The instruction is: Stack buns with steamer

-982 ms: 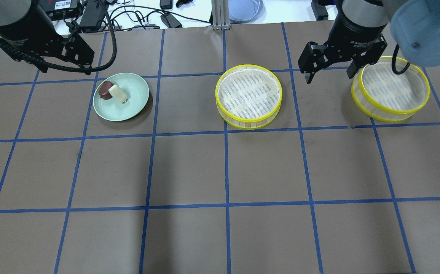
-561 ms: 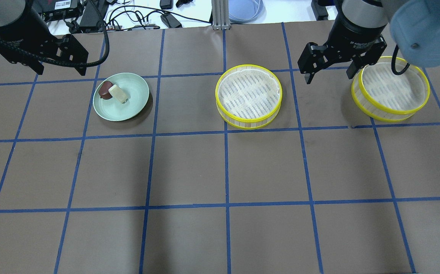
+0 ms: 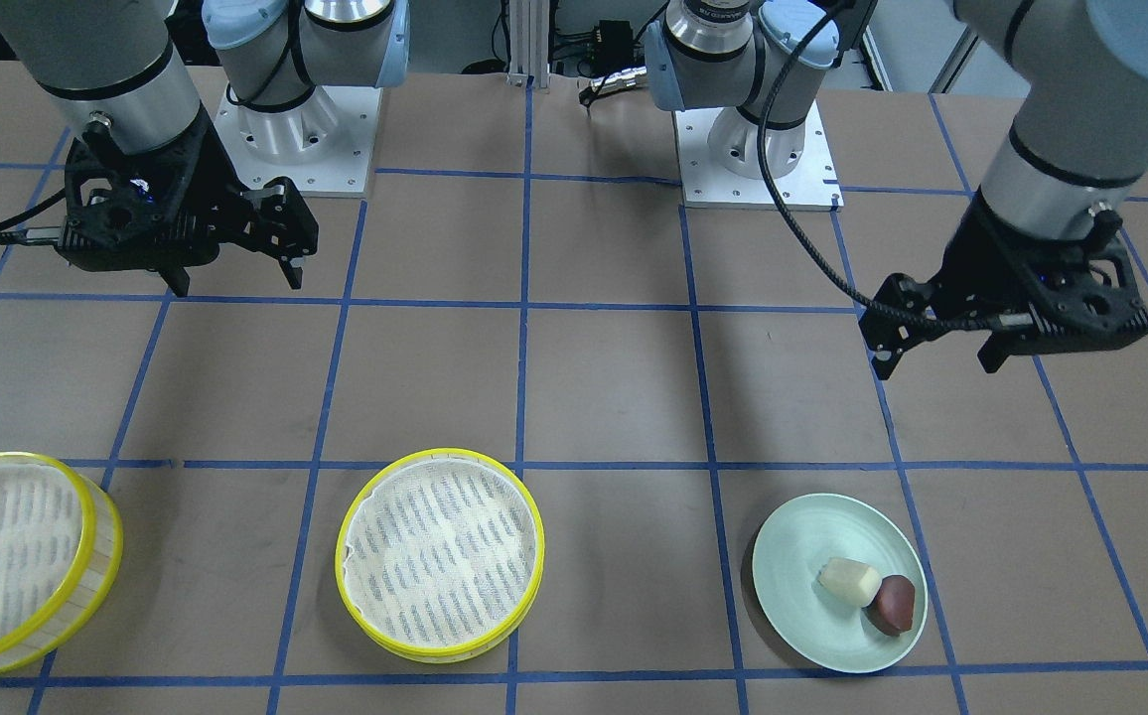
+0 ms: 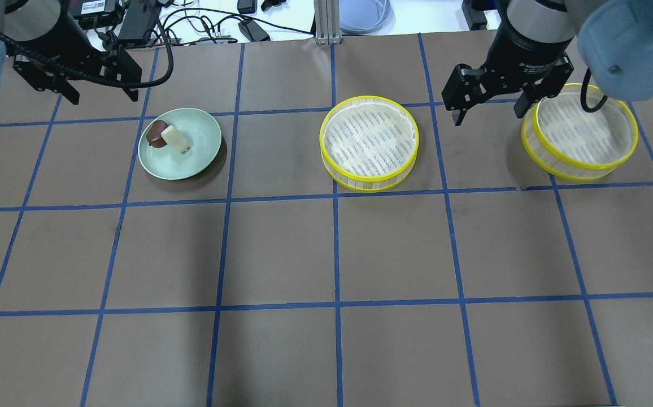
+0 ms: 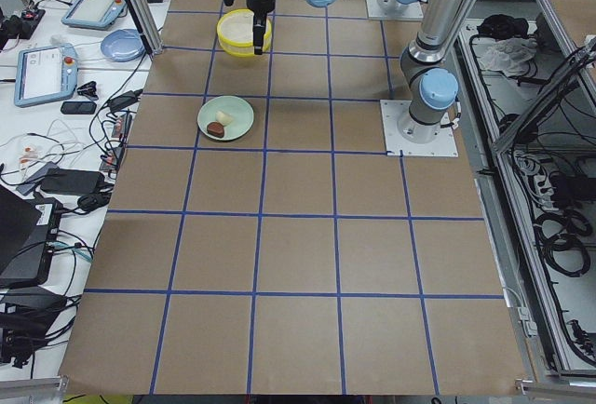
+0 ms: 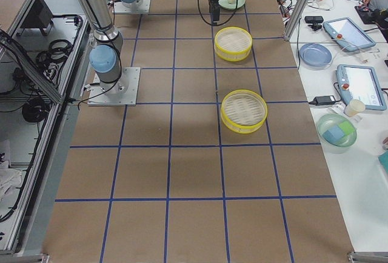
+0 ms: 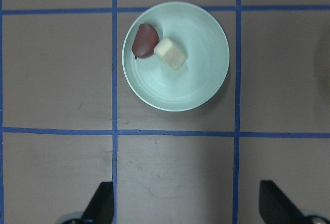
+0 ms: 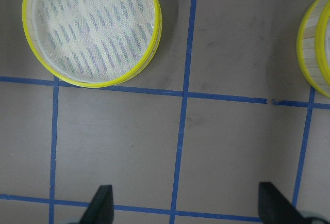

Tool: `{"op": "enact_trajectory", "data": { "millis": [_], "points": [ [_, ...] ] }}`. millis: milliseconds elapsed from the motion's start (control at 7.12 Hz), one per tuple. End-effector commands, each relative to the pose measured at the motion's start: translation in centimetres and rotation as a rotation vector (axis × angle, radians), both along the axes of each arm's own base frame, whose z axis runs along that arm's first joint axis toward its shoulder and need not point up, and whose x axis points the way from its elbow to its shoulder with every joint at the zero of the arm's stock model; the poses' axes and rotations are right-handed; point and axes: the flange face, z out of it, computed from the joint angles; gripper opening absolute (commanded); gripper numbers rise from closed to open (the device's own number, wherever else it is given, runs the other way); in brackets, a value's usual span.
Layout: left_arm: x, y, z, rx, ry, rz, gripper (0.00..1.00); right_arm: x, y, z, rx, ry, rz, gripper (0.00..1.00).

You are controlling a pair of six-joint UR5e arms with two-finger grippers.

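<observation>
A cream-white bun [image 4: 175,139] and a dark reddish-brown bun [image 4: 156,134] lie touching on a pale green plate [image 4: 199,152] at the left. They also show in the left wrist view, white [image 7: 170,53] and brown [image 7: 145,41]. One steamer tier [image 4: 369,142] stands at the table's middle, the other steamer tier [image 4: 583,133] at the right; both are empty. My left gripper [image 4: 103,97] is open and empty, hovering just behind the plate. My right gripper [image 4: 490,116] is open and empty, hovering between the two tiers.
Cables, power bricks and a blue dish [image 4: 363,14] lie beyond the table's far edge. The two arm bases [image 3: 296,139] stand on the robot's side. Brown paper with a blue tape grid covers the table.
My left arm has turned and shifted slightly to the right, behind the plate, and stays open. My right arm has barely moved. The buns and tiers have not moved.
</observation>
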Motion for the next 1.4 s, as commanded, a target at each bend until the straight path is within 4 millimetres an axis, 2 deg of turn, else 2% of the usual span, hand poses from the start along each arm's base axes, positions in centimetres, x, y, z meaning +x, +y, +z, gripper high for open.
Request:
{"op": "enact_trajectory", "data": {
  "millis": [0,140,421,561,842,982,1123,1263],
  "points": [
    [1.3,-5.5,-7.2,-0.043,0.084,0.158,1.0,-0.5,-0.1,-0.1,-0.001,0.0,-0.005,0.99],
    [2.9,-7.5,-10.7,-0.046,0.113,0.23,1.0,-0.5,-0.1,-0.1,-0.001,0.0,-0.004,0.99],
    [5.2,-9.9,-17.0,-0.021,0.123,0.294,1.0,-0.6,0.0,-0.2,0.004,0.001,-0.007,0.99],
    [5.4,-10.5,-20.4,0.027,0.134,0.347,1.0,-0.3,0.2,0.0,-0.001,-0.006,-0.002,0.99],
    [5.4,-10.9,-24.4,0.088,0.147,0.418,0.98,-0.2,0.4,0.1,-0.001,-0.006,-0.002,0.99],
    [5.4,-10.9,-25.8,0.114,0.15,0.449,0.73,-0.2,0.3,0.0,0.002,-0.006,0.0,0.99],
    [5.4,-10.9,-26.0,0.119,0.147,0.447,0.12,-0.2,0.3,-0.1,0.005,-0.006,0.0,0.99],
    [5.5,-11.1,-25.7,0.111,0.149,0.446,0.0,-0.1,0.2,-0.3,0.01,-0.011,0.0,0.99]
  ]
}}
